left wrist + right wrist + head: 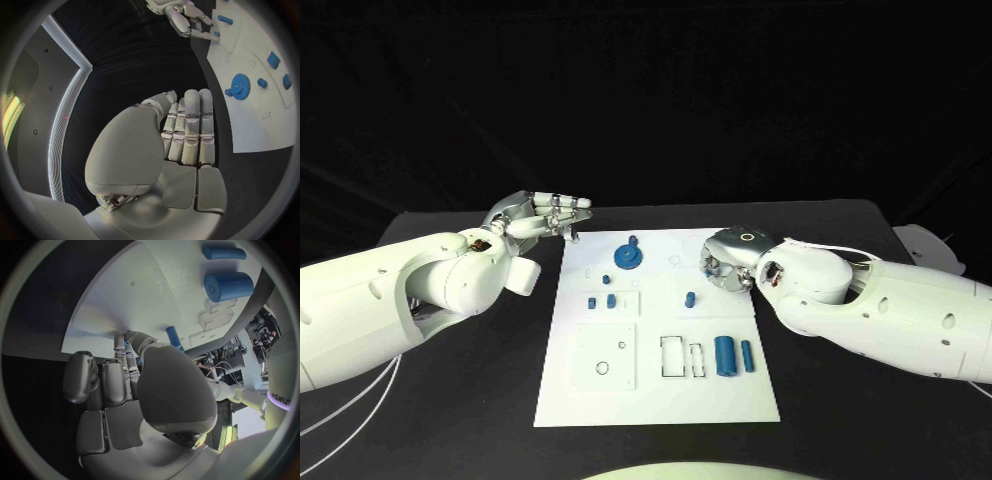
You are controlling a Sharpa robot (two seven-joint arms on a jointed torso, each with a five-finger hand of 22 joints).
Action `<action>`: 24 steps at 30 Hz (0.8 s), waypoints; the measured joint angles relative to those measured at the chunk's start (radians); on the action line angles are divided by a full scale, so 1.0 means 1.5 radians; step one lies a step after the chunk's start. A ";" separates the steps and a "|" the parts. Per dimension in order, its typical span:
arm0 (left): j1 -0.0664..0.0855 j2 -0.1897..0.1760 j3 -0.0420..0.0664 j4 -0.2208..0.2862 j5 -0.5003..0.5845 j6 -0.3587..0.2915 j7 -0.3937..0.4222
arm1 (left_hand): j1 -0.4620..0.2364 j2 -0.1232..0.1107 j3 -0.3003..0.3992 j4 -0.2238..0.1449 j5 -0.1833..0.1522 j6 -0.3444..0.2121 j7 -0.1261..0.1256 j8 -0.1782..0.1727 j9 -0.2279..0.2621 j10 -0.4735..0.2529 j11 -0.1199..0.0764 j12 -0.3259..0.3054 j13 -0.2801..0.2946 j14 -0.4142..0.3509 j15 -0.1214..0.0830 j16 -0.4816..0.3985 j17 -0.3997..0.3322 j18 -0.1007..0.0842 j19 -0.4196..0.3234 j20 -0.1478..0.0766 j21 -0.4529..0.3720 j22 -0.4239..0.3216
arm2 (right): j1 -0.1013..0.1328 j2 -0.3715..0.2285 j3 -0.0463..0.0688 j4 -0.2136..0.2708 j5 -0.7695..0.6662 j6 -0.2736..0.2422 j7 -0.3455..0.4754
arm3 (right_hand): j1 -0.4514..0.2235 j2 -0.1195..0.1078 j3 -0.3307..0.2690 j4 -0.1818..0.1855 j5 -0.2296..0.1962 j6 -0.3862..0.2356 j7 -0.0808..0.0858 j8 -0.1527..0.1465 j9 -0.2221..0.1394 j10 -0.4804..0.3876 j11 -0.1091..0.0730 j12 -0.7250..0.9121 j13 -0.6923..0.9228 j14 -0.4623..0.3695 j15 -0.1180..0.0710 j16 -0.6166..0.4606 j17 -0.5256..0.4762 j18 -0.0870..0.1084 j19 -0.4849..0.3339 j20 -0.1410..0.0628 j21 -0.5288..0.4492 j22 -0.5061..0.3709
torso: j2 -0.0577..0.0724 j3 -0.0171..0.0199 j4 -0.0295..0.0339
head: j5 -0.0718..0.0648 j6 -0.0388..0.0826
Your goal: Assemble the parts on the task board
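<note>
The white task board lies in the middle of the black table. A blue gear sits near its far edge, small blue pegs at its middle, and two blue cylinders lie side by side toward the right.

The right hand rests at the board's right edge, fingertips pinching a small blue piece, partly hidden. The left hand hovers off the board's far left corner, fingers straight and together, holding nothing. The right wrist view shows lettering on the arm, too bent to read.
</note>
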 measured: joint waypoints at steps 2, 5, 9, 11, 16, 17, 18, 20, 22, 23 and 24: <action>0.000 0.000 0.000 -0.001 0.000 0.000 -0.001 | 0.000 0.000 0.000 0.000 0.000 0.000 0.000 0.000 0.000 -0.001 0.001 0.000 0.000 0.000 0.000 0.000 0.000 0.000 0.000 0.000 0.000 0.000 | 0.000 -0.001 0.000 0.002 -0.001 -0.002 -0.001 | 0.000 0.000 0.000 0.000 0.000 0.000 0.000 0.000 0.000 0.000 0.000 0.000 -0.002 0.000 0.000 0.000 0.000 0.000 0.000 0.000 0.000 0.000 | 0.000 -0.0001 0.0000 | 0.000 0.000; 0.000 0.000 0.000 -0.002 0.000 0.000 -0.001 | 0.000 0.000 -0.002 -0.002 0.000 0.000 0.000 0.000 0.000 -0.001 0.001 0.000 0.000 0.000 0.000 0.000 -0.001 0.000 0.000 0.000 0.000 0.000 | -0.001 -0.005 -0.001 0.006 -0.002 -0.005 -0.001 | 0.000 0.000 0.002 -0.002 -0.001 0.000 0.000 0.000 0.000 0.000 0.000 -0.001 -0.002 0.000 0.000 0.002 0.000 0.000 0.000 0.000 0.003 0.000 | 0.000 -0.0001 0.0000 | 0.001 0.000; 0.000 0.000 0.000 -0.005 0.000 0.000 -0.002 | 0.000 0.000 -0.002 -0.002 0.000 0.000 0.000 0.000 0.000 -0.001 0.001 0.000 0.000 0.000 0.000 0.000 -0.001 0.000 0.000 0.000 0.000 0.000 | -0.003 -0.015 -0.002 0.018 -0.003 -0.011 -0.004 | 0.000 0.000 0.002 -0.002 -0.001 0.000 0.000 -0.002 0.000 0.000 0.000 -0.002 -0.003 0.000 0.000 0.003 0.000 0.000 0.002 0.002 0.006 0.000 | -0.001 -0.0001 -0.0001 | 0.001 0.001; 0.000 0.000 0.000 -0.006 0.000 0.000 -0.003 | 0.000 0.000 -0.002 -0.002 0.000 0.000 0.000 0.000 0.000 -0.002 0.000 0.000 0.000 0.000 0.000 0.000 -0.001 0.000 0.000 0.000 -0.001 0.000 | -0.003 -0.019 -0.002 0.025 -0.003 -0.014 -0.004 | 0.000 0.000 0.002 -0.002 -0.001 0.000 0.000 -0.002 0.001 0.000 0.000 -0.002 -0.003 0.000 0.000 0.003 0.000 0.000 0.002 0.002 0.008 0.000 | -0.001 -0.0001 -0.0001 | 0.001 0.001; 0.000 0.001 0.000 -0.010 0.001 0.000 -0.003 | 0.000 0.000 -0.002 -0.002 0.000 0.000 0.000 0.000 0.000 -0.003 -0.001 0.000 0.000 0.000 0.000 0.000 -0.002 0.000 0.000 0.000 -0.003 -0.001 | 0.001 -0.034 0.001 0.048 -0.004 -0.024 -0.006 | 0.000 0.000 0.004 -0.004 -0.001 0.002 -0.003 -0.003 0.002 0.002 -0.002 -0.003 -0.003 0.000 0.000 0.002 0.001 0.000 0.005 0.000 0.011 0.000 | -0.001 -0.0001 -0.0006 | 0.001 0.003; 0.000 0.001 0.000 -0.010 0.001 0.000 -0.004 | 0.000 0.000 -0.002 -0.002 0.000 0.000 0.000 0.000 0.000 -0.003 -0.001 0.000 0.000 0.000 0.000 0.000 -0.002 0.000 0.000 0.000 -0.003 -0.001 | 0.002 -0.038 0.002 0.055 -0.004 -0.027 -0.006 | -0.002 0.002 0.004 -0.004 -0.001 0.003 -0.003 -0.003 0.002 0.002 -0.002 -0.004 -0.003 0.000 0.000 0.002 0.001 0.000 0.005 0.000 0.011 0.000 | -0.001 0.0000 -0.0007 | 0.001 0.003; 0.000 0.001 0.000 -0.011 0.001 0.000 -0.004 | 0.000 0.000 -0.002 -0.002 0.000 0.000 0.000 0.000 0.000 -0.003 -0.001 0.000 0.000 0.000 0.000 0.000 -0.002 0.000 0.000 0.000 -0.003 -0.001 | 0.003 -0.041 0.003 0.061 -0.004 -0.029 -0.006 | -0.003 0.003 0.004 -0.004 -0.001 0.002 -0.003 -0.003 0.002 0.002 -0.002 -0.004 -0.003 0.000 0.000 0.002 0.001 0.000 0.005 0.000 0.011 0.000 | -0.001 0.0000 -0.0008 | 0.001 0.003; 0.000 0.002 0.000 -0.012 0.001 0.000 -0.004 | 0.000 0.000 -0.002 -0.002 0.000 0.000 0.000 0.000 0.000 -0.003 -0.001 0.000 0.000 0.000 0.000 0.000 -0.002 0.000 0.000 0.000 -0.003 -0.001 | 0.005 -0.048 0.004 0.072 -0.004 -0.032 -0.007 | -0.003 0.003 0.004 -0.004 -0.001 0.002 -0.003 -0.003 0.002 0.002 -0.002 -0.004 -0.003 0.000 0.000 0.002 0.001 0.000 0.005 0.000 0.015 0.000 | -0.001 0.0001 -0.0010 | 0.001 0.004; 0.000 0.003 0.000 -0.014 0.001 0.000 -0.005 | 0.000 0.000 -0.002 -0.002 0.000 0.000 0.000 0.000 0.000 -0.003 -0.001 0.000 0.000 0.000 0.000 0.000 -0.002 0.000 0.000 0.000 -0.003 -0.001 | 0.007 -0.055 0.005 0.088 -0.004 -0.037 -0.007 | -0.004 0.004 0.004 -0.004 -0.001 0.002 -0.003 -0.003 0.002 0.002 -0.002 -0.004 -0.004 0.000 0.000 0.002 0.001 0.000 0.005 0.000 0.015 0.000 | -0.001 0.0001 -0.0010 | 0.001 0.004; 0.000 0.003 0.000 -0.014 0.001 0.000 -0.005 | 0.000 0.000 -0.002 -0.002 0.000 0.000 0.000 0.000 0.000 -0.003 -0.001 0.000 0.000 0.000 0.000 0.000 -0.002 0.000 0.000 0.000 -0.003 -0.001 | 0.008 -0.058 0.006 0.096 -0.004 -0.039 -0.008 | -0.004 0.004 0.004 -0.004 -0.001 0.002 -0.003 -0.003 0.002 0.002 -0.002 -0.004 -0.004 0.000 0.000 0.004 0.001 0.000 0.005 0.000 0.015 0.000 | -0.001 0.0001 -0.0010 | 0.002 0.004; 0.000 0.004 0.000 -0.015 0.001 0.000 -0.005 | 0.000 0.000 -0.002 -0.002 0.000 0.000 0.000 0.000 0.000 -0.003 -0.001 0.000 0.000 0.000 0.000 0.000 -0.002 0.000 0.000 0.000 -0.003 -0.001 | 0.008 -0.060 0.006 0.101 -0.004 -0.040 -0.008 | -0.004 0.004 0.004 -0.004 -0.002 0.003 -0.003 -0.003 0.002 0.004 -0.001 -0.004 -0.004 0.000 0.000 0.006 0.002 0.000 0.006 0.001 0.016 0.000 | -0.001 0.0002 -0.0012 | 0.002 0.004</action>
